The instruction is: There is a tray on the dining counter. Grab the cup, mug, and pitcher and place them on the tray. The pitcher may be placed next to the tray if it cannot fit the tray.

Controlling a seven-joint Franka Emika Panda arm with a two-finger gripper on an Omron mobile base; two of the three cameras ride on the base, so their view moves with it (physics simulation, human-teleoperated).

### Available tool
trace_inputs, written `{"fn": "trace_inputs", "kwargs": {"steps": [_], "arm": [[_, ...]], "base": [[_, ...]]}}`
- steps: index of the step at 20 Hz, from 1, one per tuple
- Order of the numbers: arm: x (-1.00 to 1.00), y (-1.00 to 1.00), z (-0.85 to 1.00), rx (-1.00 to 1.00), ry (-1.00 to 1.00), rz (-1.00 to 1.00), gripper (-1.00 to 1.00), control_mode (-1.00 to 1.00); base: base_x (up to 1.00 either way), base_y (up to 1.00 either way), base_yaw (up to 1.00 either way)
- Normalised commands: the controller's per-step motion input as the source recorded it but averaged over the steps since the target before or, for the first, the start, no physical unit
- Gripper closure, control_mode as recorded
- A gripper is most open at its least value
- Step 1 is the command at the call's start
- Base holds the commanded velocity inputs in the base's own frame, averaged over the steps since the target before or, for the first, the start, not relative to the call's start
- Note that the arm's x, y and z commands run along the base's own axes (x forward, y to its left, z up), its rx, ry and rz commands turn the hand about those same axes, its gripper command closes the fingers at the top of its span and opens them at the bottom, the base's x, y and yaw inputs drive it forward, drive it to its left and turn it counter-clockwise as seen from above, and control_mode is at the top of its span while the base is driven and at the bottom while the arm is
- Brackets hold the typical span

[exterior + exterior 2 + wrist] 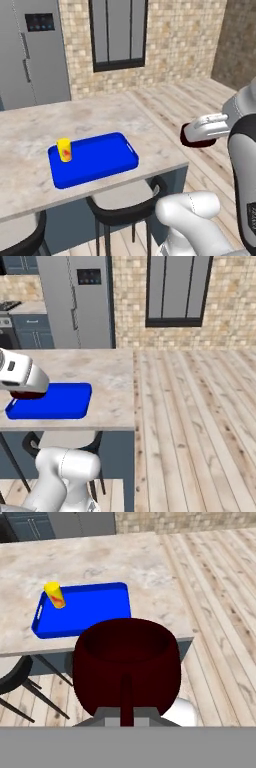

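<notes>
The room has a pale stone-tile wall point(175, 45) with a tall dark-framed window point(118, 32), a grey refrigerator point(32, 50) at the far left and a light plank floor point(195, 426) running off to the side of the counter. The dining counter point(100, 117), topped in pale beige marbled stone, fills the middle of the left base view, with dark bar stools point(125, 207) tucked under its near edge. The tray point(97, 160), flat and bright blue with a low rim, lies on the counter close to the near edge and toward the corner nearest the arm; the right base view shows it just inside that same edge. The cup point(64, 150), a small yellow tumbler with a red-orange mark, stands upright inside the tray at its far left corner, touching the tray floor. The mug point(126, 662), dark maroon and open side up, is off the counter, held in the air in front of the counter's near edge, over the floor and apart from the tray. The gripper point(200, 136) has its jaws pinched on the mug, and the hand view shows the mug's handle pointing back toward the fingers, with the fingertips themselves visible on either side of it.
</notes>
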Motion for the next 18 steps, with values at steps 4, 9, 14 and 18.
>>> {"fn": "trace_inputs", "kwargs": {"steps": [4, 9, 14, 18], "arm": [[0.0, 0.0, 0.0, 0.0, 0.0, 0.0, 1.0, 1.0], [0.0, 0.0, 0.0, 0.0, 0.0, 0.0, 1.0, 1.0], [0.71, 0.11, -0.49, 0.02, 0.07, 0.14, 1.0, -1.0], [0.98, 0.01, -0.67, 0.1, 0.08, 0.34, 1.0, -1.0]], "base": [[0.26, 0.1, 0.15], [0.28, 0.2, 0.13], [0.0, 0.0, 0.0], [0.0, 0.0, 0.0]]}}
